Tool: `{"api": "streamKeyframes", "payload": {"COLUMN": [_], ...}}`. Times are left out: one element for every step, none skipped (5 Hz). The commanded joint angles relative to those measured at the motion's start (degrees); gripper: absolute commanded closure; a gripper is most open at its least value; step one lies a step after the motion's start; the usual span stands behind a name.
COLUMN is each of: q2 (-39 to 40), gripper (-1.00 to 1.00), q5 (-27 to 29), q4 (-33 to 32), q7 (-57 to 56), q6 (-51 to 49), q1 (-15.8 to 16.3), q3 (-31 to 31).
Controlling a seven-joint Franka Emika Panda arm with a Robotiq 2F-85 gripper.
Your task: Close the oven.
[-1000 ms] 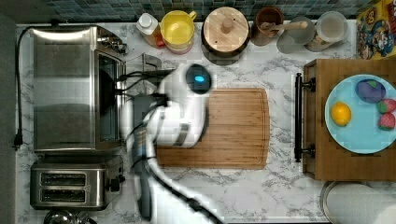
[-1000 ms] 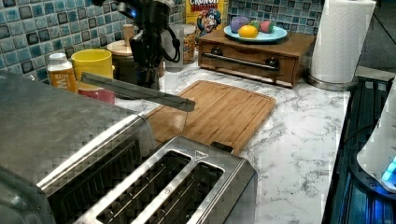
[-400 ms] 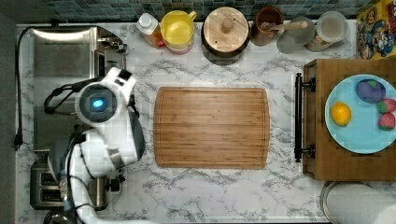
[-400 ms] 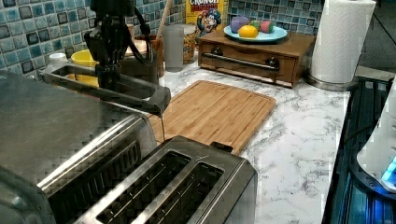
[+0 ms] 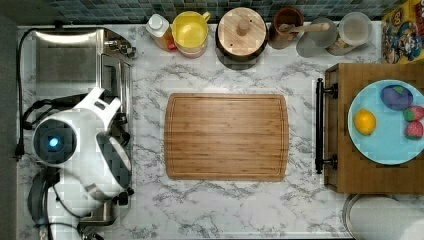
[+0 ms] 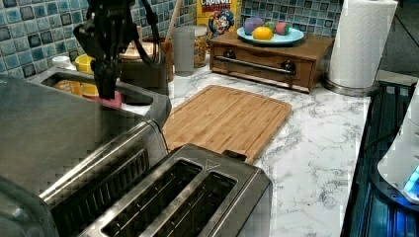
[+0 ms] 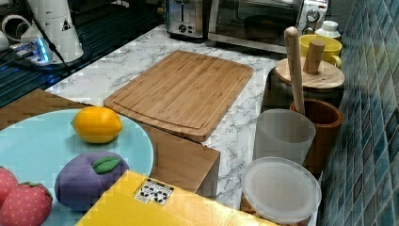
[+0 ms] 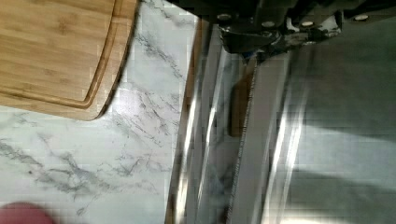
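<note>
Left view: tool [image 6: 105,89] now above oven [image 6: 74,143] front edge; door swung up from half open a second ago, handle [image 6: 148,96] just beside tool. Finger state unclear. Door looks nearly shut; final push likely left.

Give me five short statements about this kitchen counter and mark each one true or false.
1. The cutting board is bare. True.
2. The oven door hangs fully open, flat over the counter. False: in the right view it stands upright against the oven front.
3. The toaster has bread in its slots. False: both slots are empty.
4. An orange fruit lies on the blue plate. True.
5. The hand hovers over the cutting board. False: it is at the oven's front top edge.
</note>
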Motion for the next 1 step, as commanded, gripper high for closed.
{"api": "streamKeyframes", "payload": {"q2": [-7.4], "gripper": [1.0], "q5": [-16.5], "q4": [9.6], "q7": [16.6], "q6": [-12.7], "q1": [-1.0], "q3": [2.9]}}
